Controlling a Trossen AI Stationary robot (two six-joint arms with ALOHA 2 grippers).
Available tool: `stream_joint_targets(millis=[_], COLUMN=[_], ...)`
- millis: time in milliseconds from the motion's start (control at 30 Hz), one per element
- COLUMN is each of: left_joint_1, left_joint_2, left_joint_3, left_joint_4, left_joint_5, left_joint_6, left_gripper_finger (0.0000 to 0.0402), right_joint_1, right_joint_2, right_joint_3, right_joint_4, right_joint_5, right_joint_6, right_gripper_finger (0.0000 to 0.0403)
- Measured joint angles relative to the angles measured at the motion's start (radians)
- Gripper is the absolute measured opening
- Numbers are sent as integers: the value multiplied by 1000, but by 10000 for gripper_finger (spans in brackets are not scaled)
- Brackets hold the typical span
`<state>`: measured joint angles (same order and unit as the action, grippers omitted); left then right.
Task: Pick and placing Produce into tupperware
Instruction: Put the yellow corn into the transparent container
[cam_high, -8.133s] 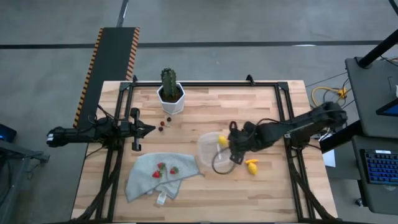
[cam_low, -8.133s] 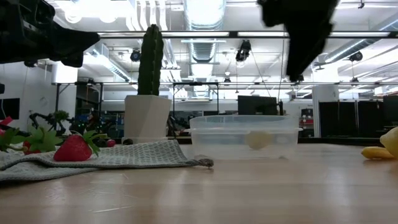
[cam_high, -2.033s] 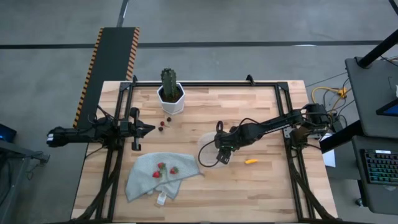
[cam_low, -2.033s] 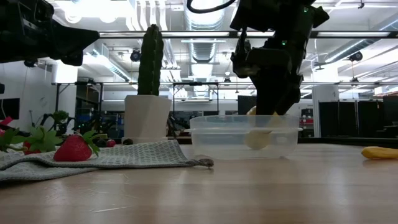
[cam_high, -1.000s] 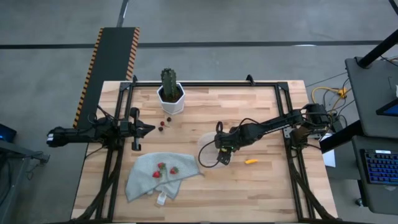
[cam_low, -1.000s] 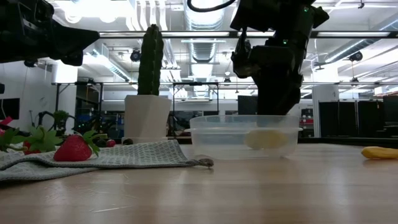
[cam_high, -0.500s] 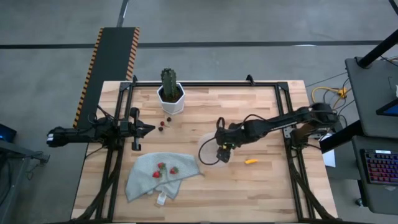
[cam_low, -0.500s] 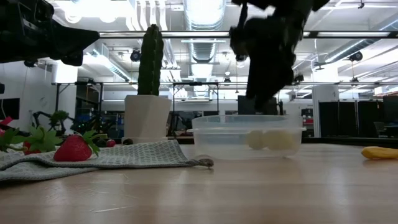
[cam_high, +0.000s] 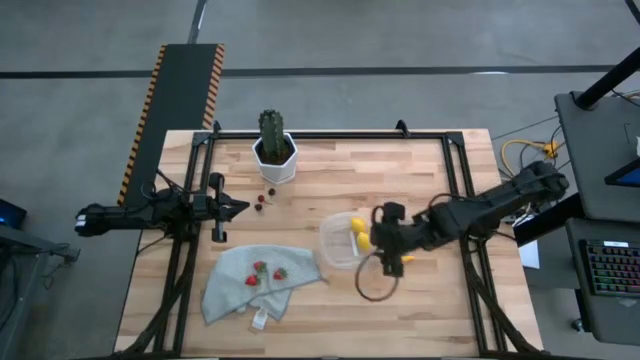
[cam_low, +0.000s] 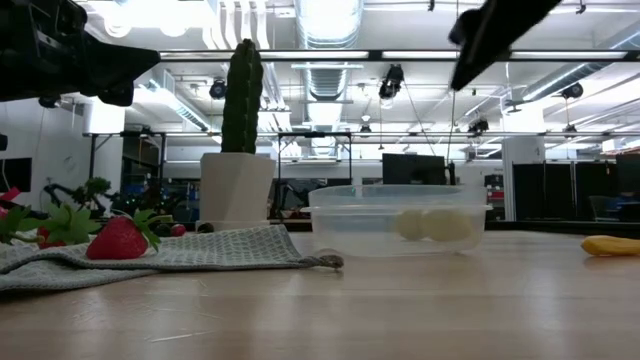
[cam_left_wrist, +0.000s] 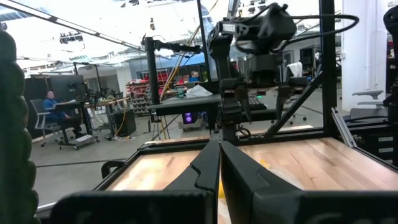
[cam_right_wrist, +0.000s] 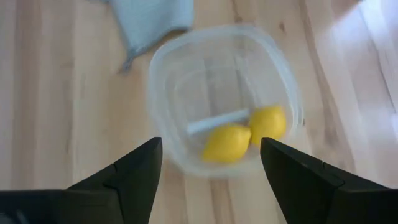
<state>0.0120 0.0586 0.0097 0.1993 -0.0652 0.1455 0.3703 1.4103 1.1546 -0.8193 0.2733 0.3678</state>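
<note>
The clear tupperware (cam_high: 338, 241) sits mid-table with two yellow lemons (cam_high: 359, 232) lying inside it; the right wrist view shows the tupperware (cam_right_wrist: 186, 81) and lemons (cam_right_wrist: 227, 142) from above. My right gripper (cam_high: 378, 240) is open and raised over the tub's right rim, touching nothing. An orange-yellow piece (cam_high: 406, 259) lies on the wood under the right arm. Red strawberries (cam_high: 258, 268) rest on a grey cloth (cam_high: 255, 282). Dark berries (cam_high: 262, 198) lie near my left gripper (cam_high: 238, 208), which is shut and waits at the table's left edge.
A green cactus in a white pot (cam_high: 273, 150) stands at the far edge. A black cable loop (cam_high: 376, 281) hangs below the right arm, near the tub. Bare wood lies along the near edge and in the far right part of the table.
My right gripper has risen from inside the tub and drawn back toward the table's right edge. The second lemon has gone into the tub and now lies beside the first. The cable loop has swung with the arm toward the near right.
</note>
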Motion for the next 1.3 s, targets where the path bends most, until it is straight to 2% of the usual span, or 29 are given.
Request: stream_joint_targets(millis=[267,467,633,833,1300], left_joint_1=[0,0,0,0,0], left_joint_2=[1,6,5,6,15], left_joint_3=[0,0,0,0,0], left_joint_4=[0,1,2,2,1], left_joint_5=[0,0,0,0,0], left_joint_6=[0,0,0,0,-2], left_gripper_finger=[0,0,0,0,0], right_joint_1=[141,166,173,182,181], right_joint_2=[-43,-20,0,23,33], right_joint_3=[-82,-173,-239,-315,-432], right_joint_4=[-103,-177,-167,-71,155], right_joint_5=[46,29,0,-43,-29], right_joint_6=[171,339,376,384,382], right_gripper_finger=[262,255,249,248,246])
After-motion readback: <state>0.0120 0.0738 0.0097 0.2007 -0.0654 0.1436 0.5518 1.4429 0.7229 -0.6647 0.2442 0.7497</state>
